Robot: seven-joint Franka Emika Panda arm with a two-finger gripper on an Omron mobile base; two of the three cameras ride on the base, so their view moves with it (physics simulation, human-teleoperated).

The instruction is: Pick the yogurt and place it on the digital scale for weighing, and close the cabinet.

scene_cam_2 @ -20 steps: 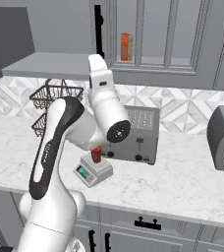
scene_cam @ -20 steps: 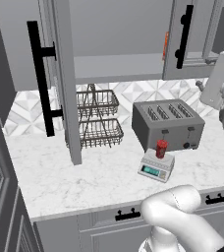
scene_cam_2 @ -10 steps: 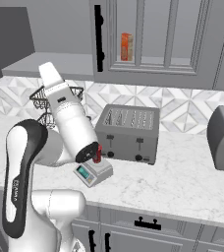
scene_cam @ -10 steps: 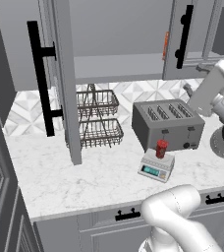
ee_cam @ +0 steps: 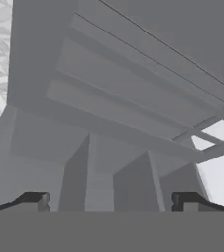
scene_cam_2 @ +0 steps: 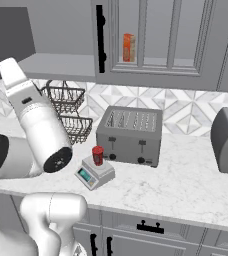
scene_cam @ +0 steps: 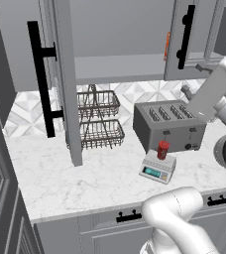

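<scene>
On top of the small light-grey square digital scale (scene_cam: 157,167), the small red cylindrical yogurt cup (scene_cam: 162,149) stands upright, centred on the flat plate, so the weighing part looks done to me. Just behind the scale sits a dark-grey four-slot toaster (scene_cam: 169,125); to the scale's left, further back on the white marble counter (scene_cam: 60,181), is a two-tier black wire basket (scene_cam: 98,119). Above the scale hangs the large grey upper wall cabinet (scene_cam_2: 166,37), with a flat orange box (scene_cam_2: 128,47) on its shelf. Its left door (scene_cam: 63,79) stands swung out over the counter, edge-on, its long black bar handle (scene_cam: 39,79) facing left.

My gripper (ee_cam: 112,201) is wide open and holds nothing; in the hand view its two dark fingertips (ee_cam: 34,199) point up at grey panelled surfaces of the cabinet.

I judge that closing the door is what remains. To do it well, I should press on the door's outer face near its free edge, push in a steady arc about the hinge, and keep my arm high above the scale so the cup is not knocked.
</scene>
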